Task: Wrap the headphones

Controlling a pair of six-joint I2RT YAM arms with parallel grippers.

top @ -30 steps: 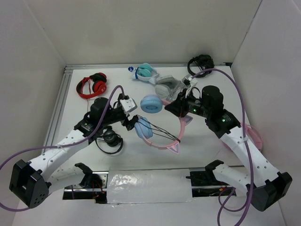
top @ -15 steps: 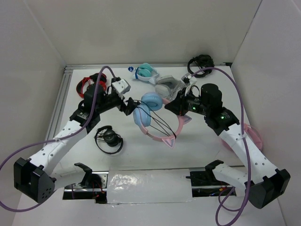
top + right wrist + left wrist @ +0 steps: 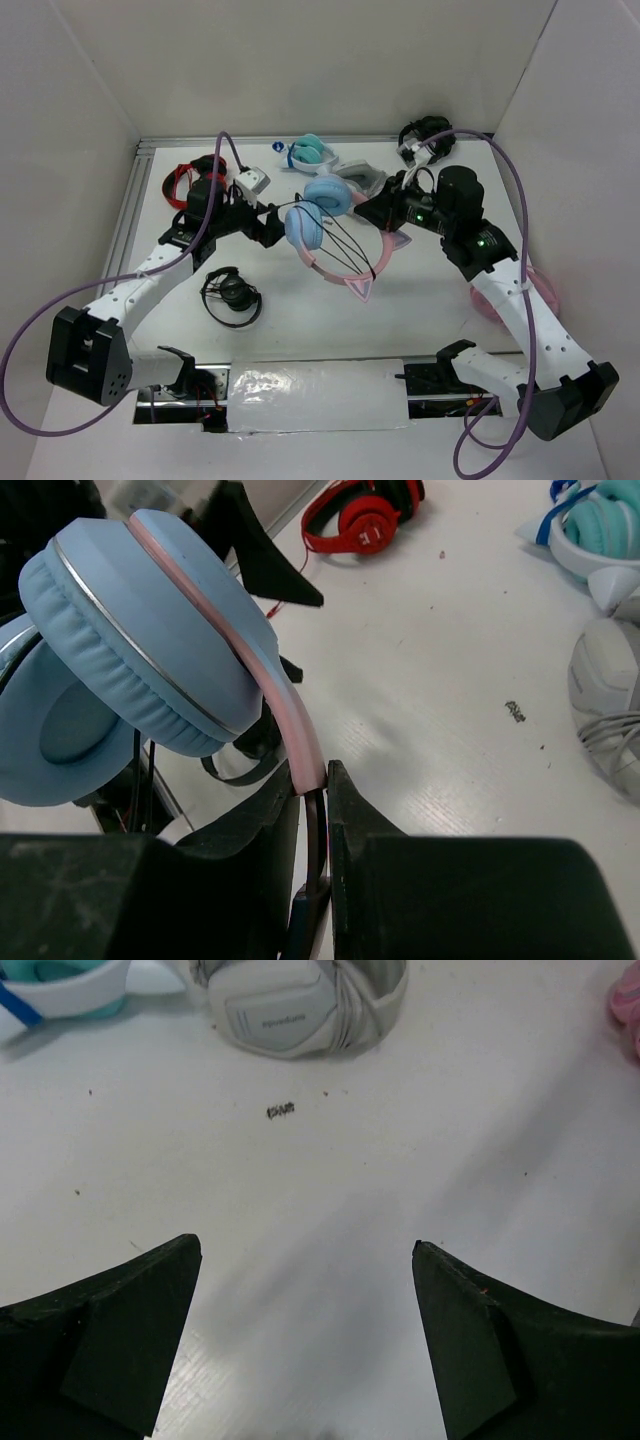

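The headphones hang above the table's middle: pink headband with cat ears, two light blue ear cups, and thin black cable strands stretched across the band. My right gripper is shut on the pink headband, with a black cable strand running between the fingers below it; an ear cup fills the left of the right wrist view. My left gripper stands open just left of the ear cups. Between its fingers there is only bare table.
Other pairs lie around: red at the back left, small black near the left arm, teal-and-white and grey-white at the back, black in the back right corner, all-pink under the right arm.
Both arms have moved toward the back of the table. The right gripper has carried the headphones with it, and the open left gripper has stayed beside the ear cups.
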